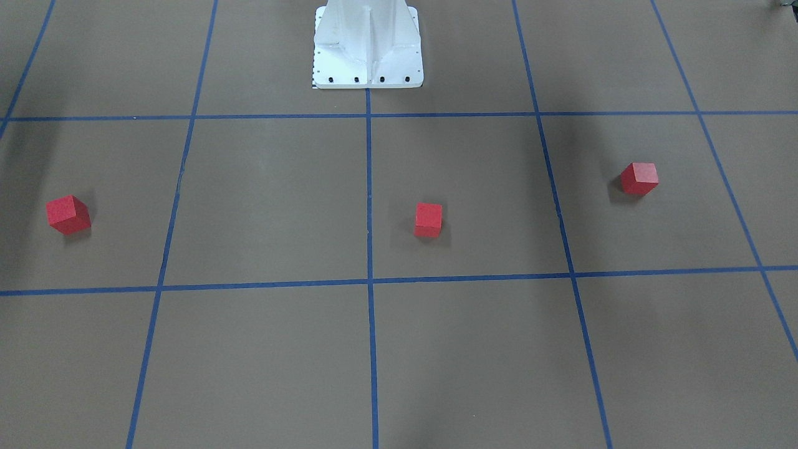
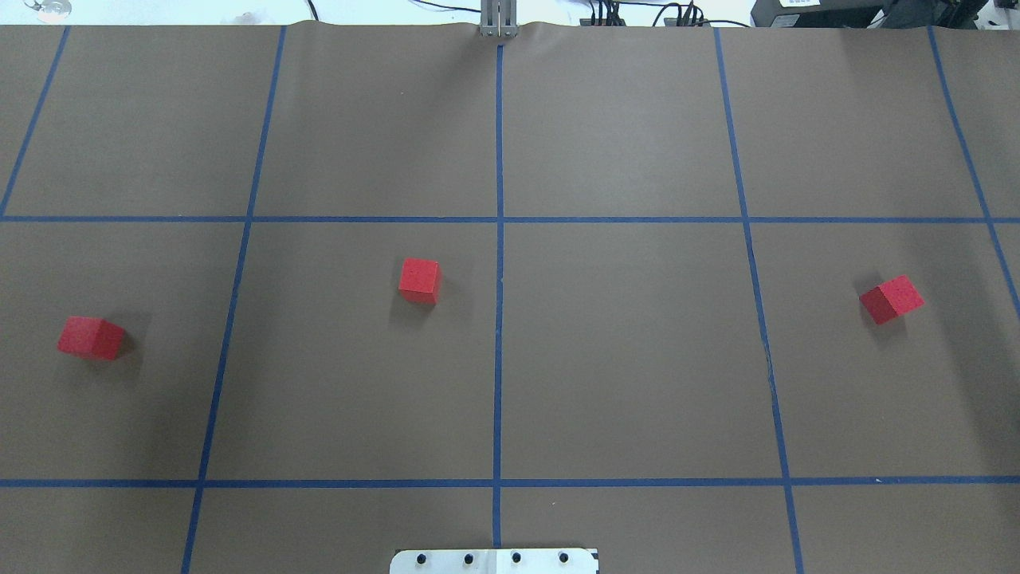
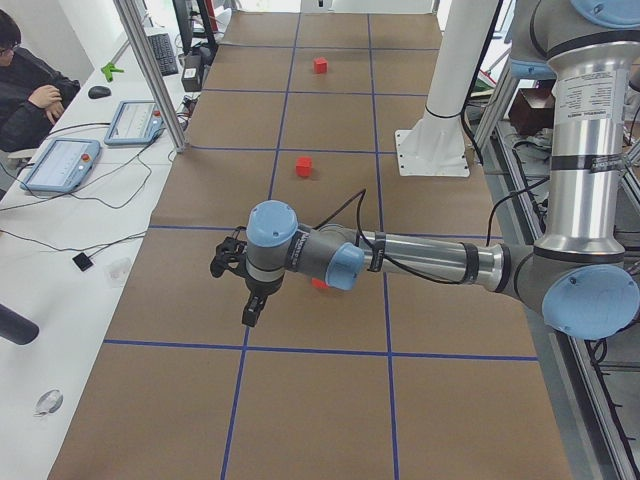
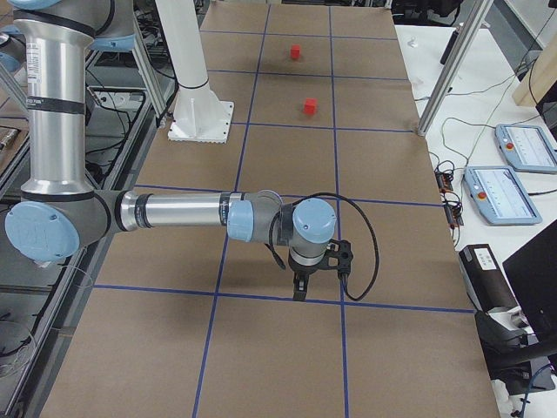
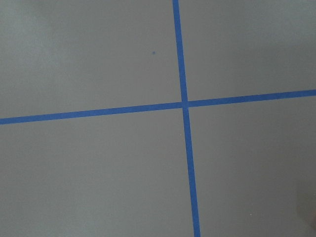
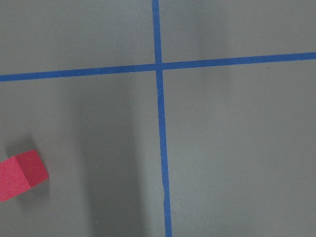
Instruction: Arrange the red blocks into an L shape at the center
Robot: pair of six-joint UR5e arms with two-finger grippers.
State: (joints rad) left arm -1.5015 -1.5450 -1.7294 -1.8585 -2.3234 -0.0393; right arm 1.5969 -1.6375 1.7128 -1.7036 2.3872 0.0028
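Note:
Three red blocks lie apart on the brown gridded surface: one at the robot's left (image 2: 92, 338) (image 1: 639, 178), one in the middle (image 2: 419, 280) (image 1: 428, 219), and one at the right (image 2: 892, 299) (image 1: 68, 214). The center (image 2: 500, 219) (image 1: 370, 282) is a bare tape crossing a little beyond the middle block. My left gripper (image 3: 252, 312) hangs above the table in the exterior left view, and my right gripper (image 4: 300, 286) in the exterior right view; both are open. The right wrist view shows one red block (image 6: 19, 175) at lower left.
The white pedestal base (image 2: 494, 560) (image 1: 368, 62) stands at the robot's edge. Along the far side are aluminium posts (image 3: 150, 70), control tablets (image 3: 60, 165) (image 4: 513, 192), cables, and a seated person (image 3: 30, 95).

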